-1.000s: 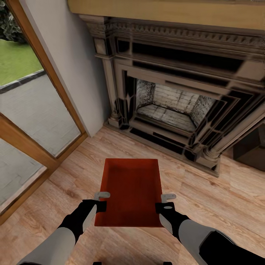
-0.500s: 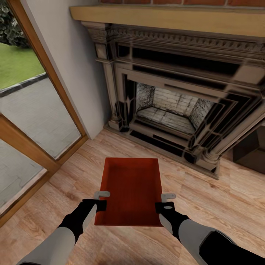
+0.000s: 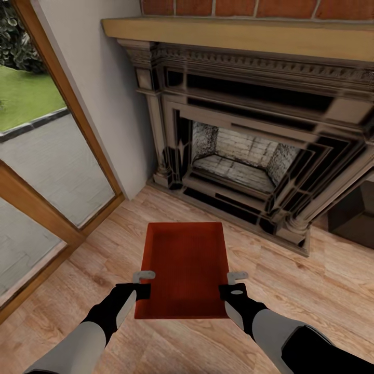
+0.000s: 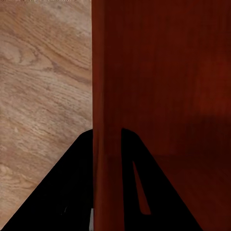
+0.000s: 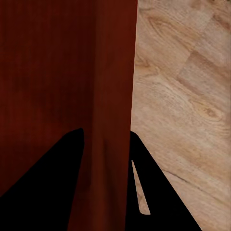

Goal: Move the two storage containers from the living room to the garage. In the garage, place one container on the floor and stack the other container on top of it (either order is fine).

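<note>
You have the red-orange storage container [image 3: 184, 270] held between both arms at the lower centre of the head view, above the light wood plank floor [image 3: 311, 291]; your left gripper [image 3: 144, 283] clamps the container's left wall near its near corner, and in the left wrist view [image 4: 107, 144] that wall runs up between the two dark fingers, one on each side, pinched tight; your right gripper [image 3: 236, 284] grips the right wall at the matching spot, and in the right wrist view [image 5: 105, 144] the wall again passes between the closed-down fingers, with bare planks to the outside; the container sits level, open top up, its inside bare, its long axis pointing away from you toward the fireplace; beyond its far edge the planks run to the ornate dark fireplace [image 3: 259, 150], which fills the centre and right of the frame, its pale brick firebox in the middle; a light wooden mantel shelf [image 3: 239, 34] caps it, with red brick chimney [image 3: 249, 7] along the top edge; at the left, a wood-framed glass door [image 3: 47, 171] shows paving and grass outside; a dark cabinet corner [image 3: 353, 210] sits at the right edge
</note>
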Robot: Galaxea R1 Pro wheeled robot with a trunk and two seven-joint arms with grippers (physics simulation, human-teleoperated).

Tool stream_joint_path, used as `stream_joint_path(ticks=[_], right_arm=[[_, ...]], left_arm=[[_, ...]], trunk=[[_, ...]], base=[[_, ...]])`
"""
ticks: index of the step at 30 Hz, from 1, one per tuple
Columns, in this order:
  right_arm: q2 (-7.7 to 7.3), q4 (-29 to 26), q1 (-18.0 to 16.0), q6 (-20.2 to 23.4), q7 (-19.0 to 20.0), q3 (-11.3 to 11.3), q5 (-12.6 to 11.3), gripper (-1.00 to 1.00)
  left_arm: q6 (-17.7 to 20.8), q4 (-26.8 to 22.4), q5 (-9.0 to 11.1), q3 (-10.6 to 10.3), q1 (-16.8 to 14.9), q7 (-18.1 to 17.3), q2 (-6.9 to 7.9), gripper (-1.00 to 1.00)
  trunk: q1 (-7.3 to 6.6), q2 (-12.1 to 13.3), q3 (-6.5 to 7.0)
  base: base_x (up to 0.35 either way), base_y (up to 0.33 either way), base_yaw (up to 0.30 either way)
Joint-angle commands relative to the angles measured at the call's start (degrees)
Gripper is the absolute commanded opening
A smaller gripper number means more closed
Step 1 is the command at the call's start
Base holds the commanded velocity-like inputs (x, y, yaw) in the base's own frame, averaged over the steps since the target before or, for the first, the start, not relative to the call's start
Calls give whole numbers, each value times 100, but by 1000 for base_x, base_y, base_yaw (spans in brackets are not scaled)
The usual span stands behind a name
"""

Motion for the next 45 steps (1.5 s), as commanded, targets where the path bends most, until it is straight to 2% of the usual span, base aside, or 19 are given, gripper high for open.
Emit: stream_joint_path(ticks=[1,45], right_arm=[[15,29,0,-10,-265,39,-152,-100],[23,31,0,-10,-265,39,-151,-100]], left_arm=[[-128,-133,-172,34,-2,76,-13,-100],[-76,-106,-155,54,0,32,-13,-100]], trunk=[[1,-5,4],[1,-5,400]], base=[[0,0,0],[0,0,0]])
